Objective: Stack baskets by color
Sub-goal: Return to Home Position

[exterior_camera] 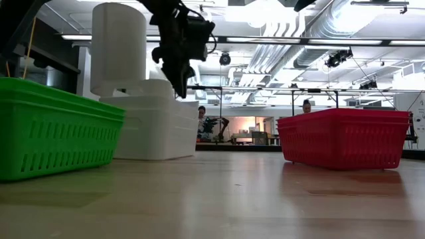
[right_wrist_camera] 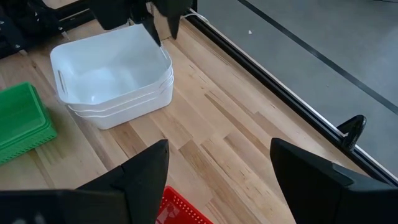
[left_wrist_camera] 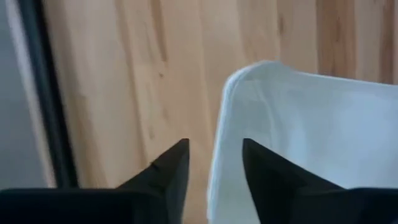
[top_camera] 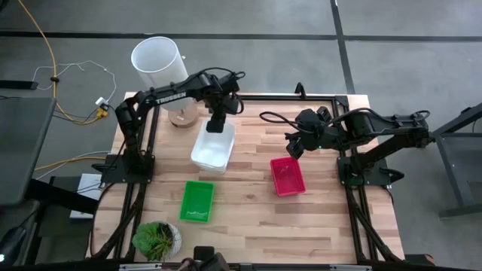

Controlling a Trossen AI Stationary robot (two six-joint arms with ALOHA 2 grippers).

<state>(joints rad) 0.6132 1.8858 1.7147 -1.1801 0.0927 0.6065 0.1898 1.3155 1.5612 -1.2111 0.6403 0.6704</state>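
A nested stack of white baskets (top_camera: 211, 148) (right_wrist_camera: 112, 81) rests on the table's far middle. A green basket (top_camera: 197, 202) sits toward the near left and a red basket (top_camera: 287, 175) toward the right. My left gripper (top_camera: 216, 126) (left_wrist_camera: 214, 168) points down over the white stack's far end. It is open, one finger outside and one inside the top basket's rim (left_wrist_camera: 219, 134). My right gripper (top_camera: 294, 148) (right_wrist_camera: 217, 180) hangs open above the table, beyond the red basket's far end, with nothing between its fingers. My left gripper stands open astride the far rim (right_wrist_camera: 163, 51) of the top white basket, coming from above with the fingers pointing down. Whether either finger touches the rim I cannot tell. The stack sits flat on the table.
A tall white cylinder lamp (top_camera: 160, 64) stands at the far left corner, just behind the white stack. A small potted plant (top_camera: 157, 239) sits at the near left corner. Bare wood lies between the baskets. People (exterior_camera: 307, 106) show in the room behind.
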